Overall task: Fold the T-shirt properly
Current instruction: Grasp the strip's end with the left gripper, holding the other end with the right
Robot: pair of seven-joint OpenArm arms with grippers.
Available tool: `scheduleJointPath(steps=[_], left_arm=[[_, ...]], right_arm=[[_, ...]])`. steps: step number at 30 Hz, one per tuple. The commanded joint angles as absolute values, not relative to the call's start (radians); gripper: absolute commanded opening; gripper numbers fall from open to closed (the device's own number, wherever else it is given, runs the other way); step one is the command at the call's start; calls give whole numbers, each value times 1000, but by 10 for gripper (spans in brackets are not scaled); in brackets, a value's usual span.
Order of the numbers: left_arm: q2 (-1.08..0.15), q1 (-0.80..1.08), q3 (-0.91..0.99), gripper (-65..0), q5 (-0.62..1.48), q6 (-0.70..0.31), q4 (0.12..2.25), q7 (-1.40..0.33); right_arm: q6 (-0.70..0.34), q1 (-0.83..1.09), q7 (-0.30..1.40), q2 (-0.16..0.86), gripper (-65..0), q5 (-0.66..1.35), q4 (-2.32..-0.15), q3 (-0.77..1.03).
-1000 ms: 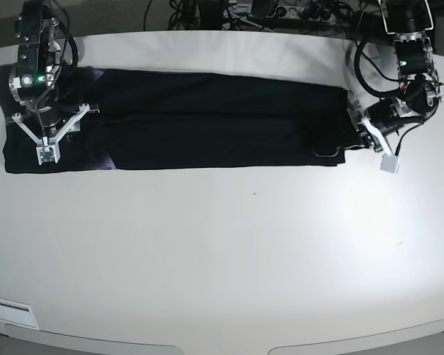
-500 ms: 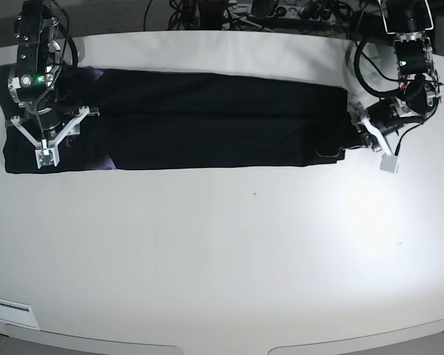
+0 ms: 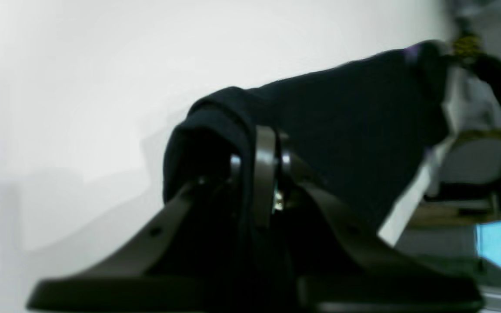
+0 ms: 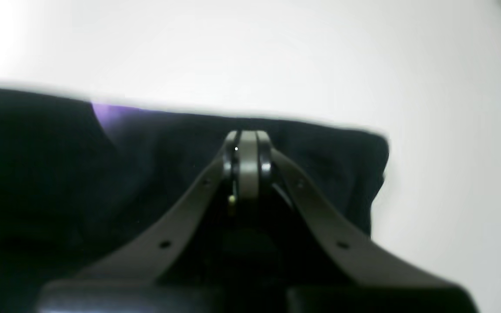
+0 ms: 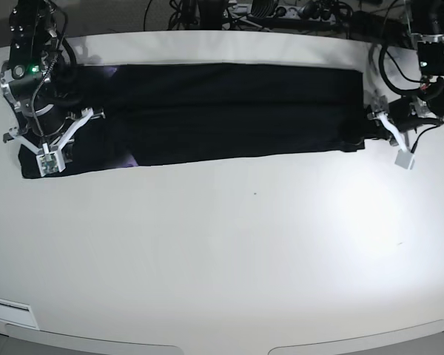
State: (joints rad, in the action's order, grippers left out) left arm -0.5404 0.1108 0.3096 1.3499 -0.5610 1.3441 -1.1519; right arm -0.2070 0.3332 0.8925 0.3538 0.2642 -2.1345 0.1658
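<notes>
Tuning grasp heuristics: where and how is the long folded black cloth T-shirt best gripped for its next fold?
Probably at its two short ends, each approached from outside along the strip. The black cloth T-shirt lies as a long flat band, and the left pincer and right pincer are clamped there.

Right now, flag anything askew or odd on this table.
Nothing is damaged or spilled. The T-shirt lies as a long band, its near edge slanting, with a purple patch peeking out near the right gripper.
</notes>
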Motion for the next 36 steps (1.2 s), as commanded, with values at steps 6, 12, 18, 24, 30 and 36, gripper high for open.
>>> scheduleJointPath(steps=[6,12,18,24,30,36], left_arm=[[-586,90,382,-650,1365,-561,1351,-1148],[-599,85,384,-650,1394,-561,1351,-1157],[-599,84,384,-650,1452,-562,1351,-1161],[-582,46,384,-650,1484,-606,1385,-1228],[-490,33,384,-650,1484,-584,1556,-1253],[-345,59,363,-650,1484,-612,1706,-1259]], right_arm=[[-244,388,813,363,-650,284,-2138,172],[-243,382,722,363,-650,231,-1972,172],[-276,369,719,363,-650,266,-1813,172],[-293,372,741,363,-650,289,-1798,171],[-293,371,753,363,-650,289,-1798,171],[-318,371,755,363,-650,288,-1798,171]])
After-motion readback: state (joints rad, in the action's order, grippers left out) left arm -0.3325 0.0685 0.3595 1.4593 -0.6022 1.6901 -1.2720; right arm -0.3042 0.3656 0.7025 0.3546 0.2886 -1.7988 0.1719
